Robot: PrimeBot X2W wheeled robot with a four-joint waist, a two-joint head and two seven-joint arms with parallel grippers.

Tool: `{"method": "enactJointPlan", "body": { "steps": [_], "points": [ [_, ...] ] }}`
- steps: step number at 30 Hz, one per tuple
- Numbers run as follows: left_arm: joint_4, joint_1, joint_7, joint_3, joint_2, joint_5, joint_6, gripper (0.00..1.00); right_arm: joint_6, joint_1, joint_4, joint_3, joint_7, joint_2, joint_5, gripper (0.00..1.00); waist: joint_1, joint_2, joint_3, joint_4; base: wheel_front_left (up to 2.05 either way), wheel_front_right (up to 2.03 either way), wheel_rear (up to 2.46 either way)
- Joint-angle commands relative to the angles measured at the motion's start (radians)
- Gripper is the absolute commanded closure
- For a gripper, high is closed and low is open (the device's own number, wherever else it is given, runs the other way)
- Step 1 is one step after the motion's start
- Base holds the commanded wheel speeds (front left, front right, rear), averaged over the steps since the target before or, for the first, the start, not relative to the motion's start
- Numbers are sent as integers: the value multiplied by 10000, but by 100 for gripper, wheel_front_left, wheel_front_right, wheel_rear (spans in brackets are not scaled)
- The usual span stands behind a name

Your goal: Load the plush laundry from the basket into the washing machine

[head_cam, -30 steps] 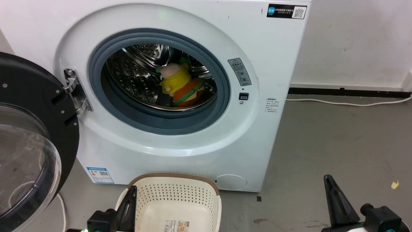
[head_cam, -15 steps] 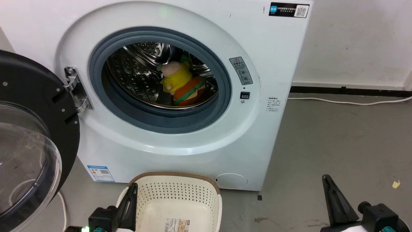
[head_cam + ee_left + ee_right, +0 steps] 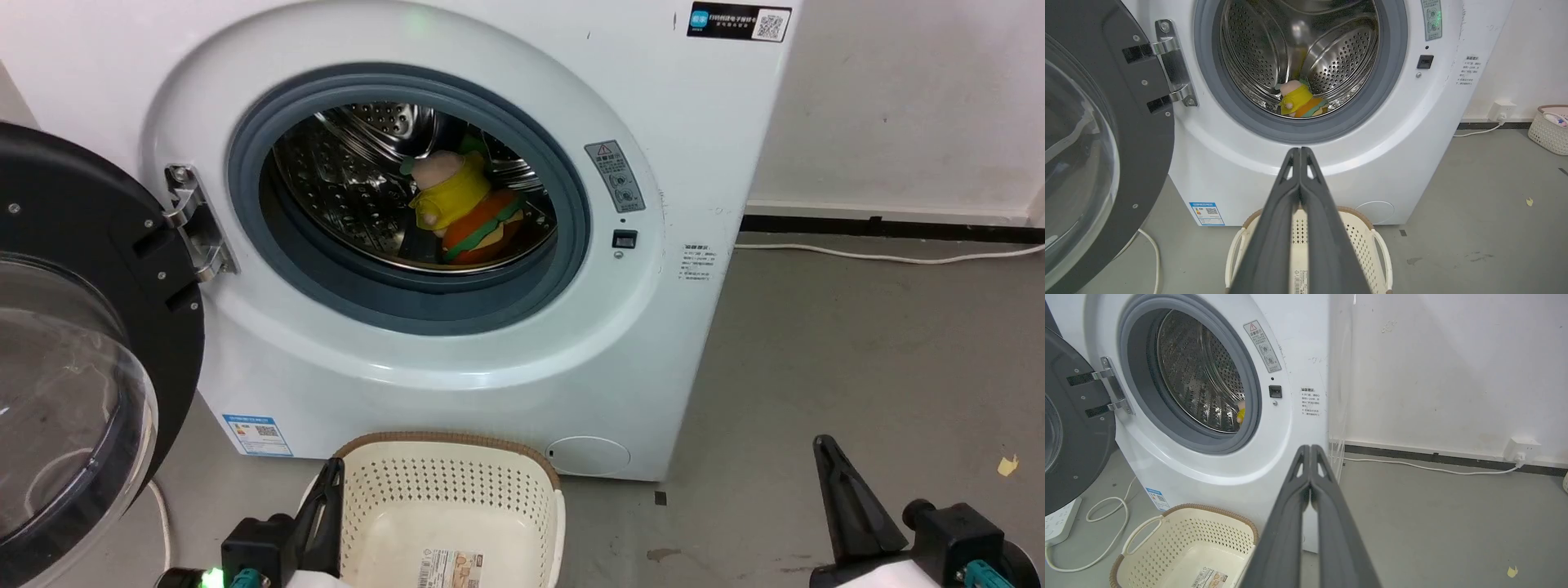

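The plush laundry (image 3: 465,208) lies inside the steel drum of the washing machine (image 3: 522,384), pink head up, burger part at the lower right; it also shows as the plush (image 3: 1299,101) in the left wrist view. Below the washer's front stands the cream basket (image 3: 457,514), with a label sticker on its bare bottom. My left gripper (image 3: 331,474) is shut beside the basket's left rim, holding nothing. My right gripper (image 3: 824,449) is shut over the bare floor at the lower right. Both fingertip pairs, left gripper (image 3: 1300,150) and right gripper (image 3: 1309,448), are pressed together.
The washer's black-rimmed glass door (image 3: 73,351) hangs wide open at the left. A white cable (image 3: 890,257) runs along the back wall. A power strip (image 3: 1059,522) and cord lie left of the basket. A second basket (image 3: 1549,128) stands far right by the wall.
The whole picture has shifted slightly, so the head camera moved. The plush stays in the drum and both grippers stay shut low in the view.
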Motion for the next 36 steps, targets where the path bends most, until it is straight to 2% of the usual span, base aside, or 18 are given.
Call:
{"method": "enactJointPlan", "body": {
  "steps": [1,36],
  "points": [
    [-75,-155,47,69,-81,123,-56,100,-2,-132,-45,-10,45,-1,-85,100,-1,0,6,4,0,0,0],
    [-542,-343,782,653,-522,783,-200,100,-5,-481,-115,-26,784,-3,-419,100,-1,0,182,114,0,0,0]
  ]
}}
